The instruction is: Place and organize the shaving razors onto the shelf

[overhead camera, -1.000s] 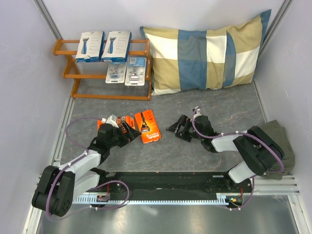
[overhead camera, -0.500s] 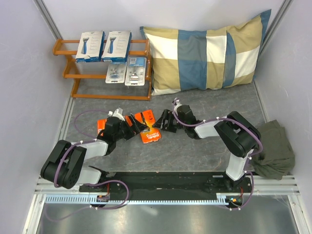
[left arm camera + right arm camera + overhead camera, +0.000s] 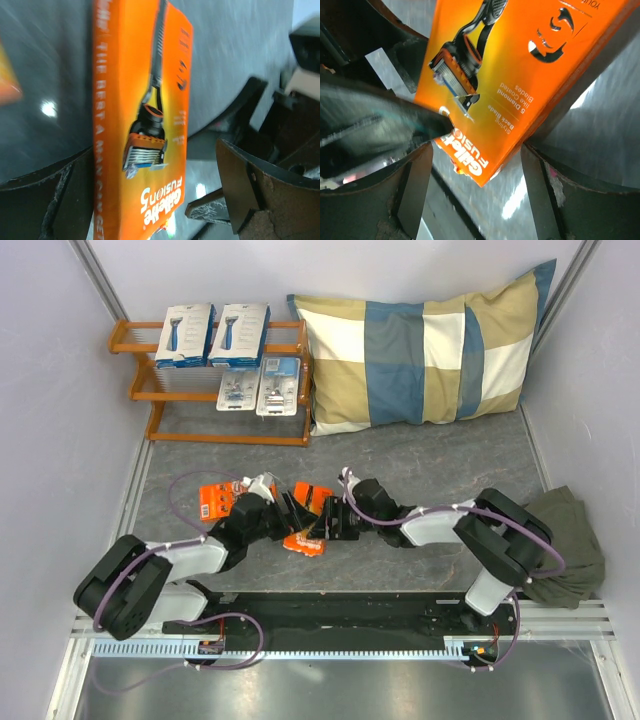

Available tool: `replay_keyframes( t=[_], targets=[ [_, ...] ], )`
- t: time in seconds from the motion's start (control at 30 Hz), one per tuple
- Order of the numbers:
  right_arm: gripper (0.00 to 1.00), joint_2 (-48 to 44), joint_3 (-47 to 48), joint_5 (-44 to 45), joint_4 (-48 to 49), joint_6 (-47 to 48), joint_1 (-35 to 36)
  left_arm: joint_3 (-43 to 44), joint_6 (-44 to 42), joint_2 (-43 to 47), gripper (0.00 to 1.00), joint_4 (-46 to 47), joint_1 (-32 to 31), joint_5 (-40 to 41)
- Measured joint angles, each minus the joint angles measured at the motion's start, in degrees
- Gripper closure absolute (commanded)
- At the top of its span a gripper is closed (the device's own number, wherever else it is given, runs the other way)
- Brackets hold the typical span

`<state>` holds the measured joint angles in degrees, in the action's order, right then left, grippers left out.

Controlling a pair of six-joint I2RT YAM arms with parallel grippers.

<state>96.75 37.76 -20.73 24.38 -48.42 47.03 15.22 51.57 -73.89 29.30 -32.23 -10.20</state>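
Two white razor boxes (image 3: 186, 334) (image 3: 239, 333) lie on the top tier of the orange-brown shelf (image 3: 135, 340). Two blister packs (image 3: 235, 388) (image 3: 278, 385) rest on its middle tier. One orange razor pack (image 3: 215, 502) lies flat on the floor. A second orange pack (image 3: 303, 542) (image 3: 140, 125) (image 3: 520, 65) sits between both grippers. My left gripper (image 3: 293, 508) (image 3: 155, 165) is open, and the pack leans against one finger (image 3: 55, 200). My right gripper (image 3: 328, 520) (image 3: 472, 150) is open around the pack's lower corner, with fingers touching both sides.
A blue-and-beige checked pillow (image 3: 420, 350) leans against the back wall right of the shelf. A crumpled green cloth (image 3: 565, 540) lies at the right edge. Grey walls close in the left and right sides.
Both arms have closed in on the second orange pack, left from the left, right from the right. The pack has shifted and tipped up. The right jaws have narrowed.
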Motion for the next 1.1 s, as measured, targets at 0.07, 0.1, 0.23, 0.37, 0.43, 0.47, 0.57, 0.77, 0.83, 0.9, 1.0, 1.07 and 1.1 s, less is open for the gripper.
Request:
replay_keyframes(
  t=[0.07,0.1,0.23,0.37,0.43,0.47,0.57,0.77,0.83,0.9,1.0,1.07,1.1],
  targets=[
    [0.21,-2.8,-2.1,-0.1,-1.5,-0.3,0.9,-0.9,1.0,2.2,0.04,-1.7,-3.8,0.9],
    [0.21,-4.3,-3.1,-0.2,-2.4,-0.5,1.4,-1.4,1.7,3.7,0.04,-2.7,-5.3,1.3],
    [0.21,-10.6,-6.6,-0.2,-5.6,-1.1,3.5,-3.8,4.9,11.2,0.10,-6.6,-11.7,4.5],
    [0.21,-15.8,-8.6,0.2,-7.4,-1.4,4.6,-7.2,8.2,19.2,0.18,-8.7,-16.1,7.3],
    [0.21,-17.4,-9.2,0.3,-7.5,-1.5,4.7,-8.9,9.6,22.9,0.22,-10.4,-17.2,8.2],
    [0.21,-17.7,-9.3,0.5,-7.5,-1.6,4.7,-9.7,10.1,24.4,0.24,-11.1,-17.5,8.5],
    [0.21,-17.9,-9.9,1.3,-6.9,-2.2,4.7,-11.1,10.9,27.4,0.34,-13.0,-18.1,8.6],
    [0.20,-17.8,-10.3,2.6,-5.1,-3.1,4.7,-11.9,12.2,28.7,0.80,-15.1,-18.5,8.1],
    [0.18,-17.8,-10.3,2.9,-4.7,-3.4,4.7,-11.9,12.5,28.7,0.94,-15.2,-18.5,8.1],
    [0.18,-17.9,-10.3,3.1,-4.7,-3.5,4.7,-12.0,13.1,29.1,0.98,-15.0,-18.5,8.1],
    [0.17,-18.5,-10.3,3.6,-4.9,-3.4,4.7,-12.0,13.3,30.1,0.98,-15.1,-18.5,8.1],
    [0.16,-19.5,-10.3,4.4,-5.8,-3.2,4.7,-12.2,13.3,31.3,0.98,-15.6,-18.5,8.1],
    [0.15,-19.9,-10.3,4.8,-6.3,-3.1,4.7,-12.3,13.3,31.8,0.98,-15.8,-18.5,8.1]
  ],
)
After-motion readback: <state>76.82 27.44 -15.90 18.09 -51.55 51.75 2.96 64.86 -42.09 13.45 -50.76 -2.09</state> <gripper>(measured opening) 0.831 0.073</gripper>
